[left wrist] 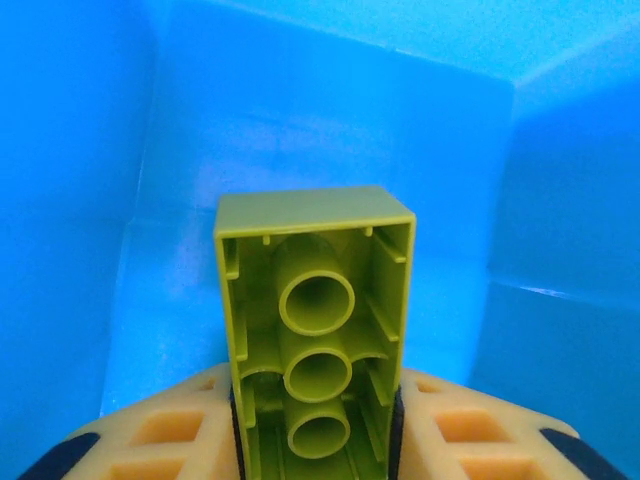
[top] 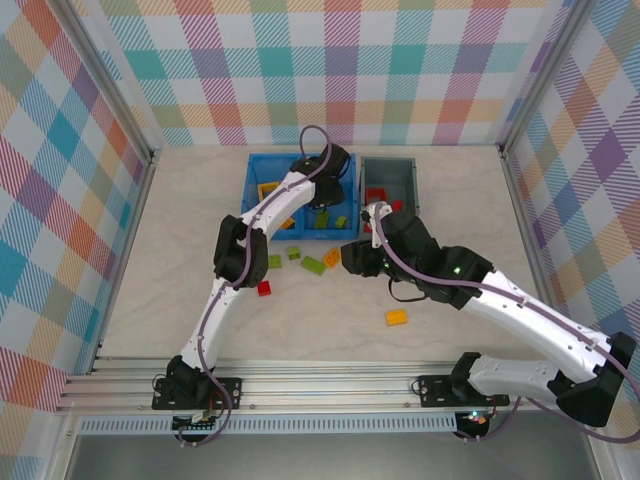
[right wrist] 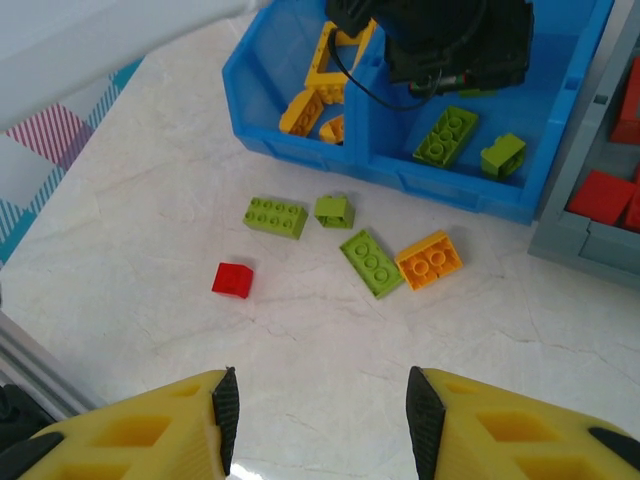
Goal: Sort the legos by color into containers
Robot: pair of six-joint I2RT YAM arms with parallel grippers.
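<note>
**Top external view.** The left pincer is being reached into the right compartment of the blue bin, the one being used for lime pieces. The left compartment is being filled with yellow pieces. The grey bin, just beside the blue one, is being filled with red pieces. The right pincer is being held above the tabletop, near the unsorted pieces. One orange brick is lying alone, nearer the arm bases.

**Left wrist view.** A lime green brick is being gripped between the pads, with its hollow underside facing the camera. Blue walls are being seen on every side, so the brick is judged to be positioned for release among pieces of its own color.

**Right wrist view.** The jaws are being held apart, with nothing between them. Below them, in front of the blue bin, three loose lime bricks, a second orange piece and a red brick are lying unsorted.

**Markings.** No brand, label or writing is being shown legibly in any view.
</note>
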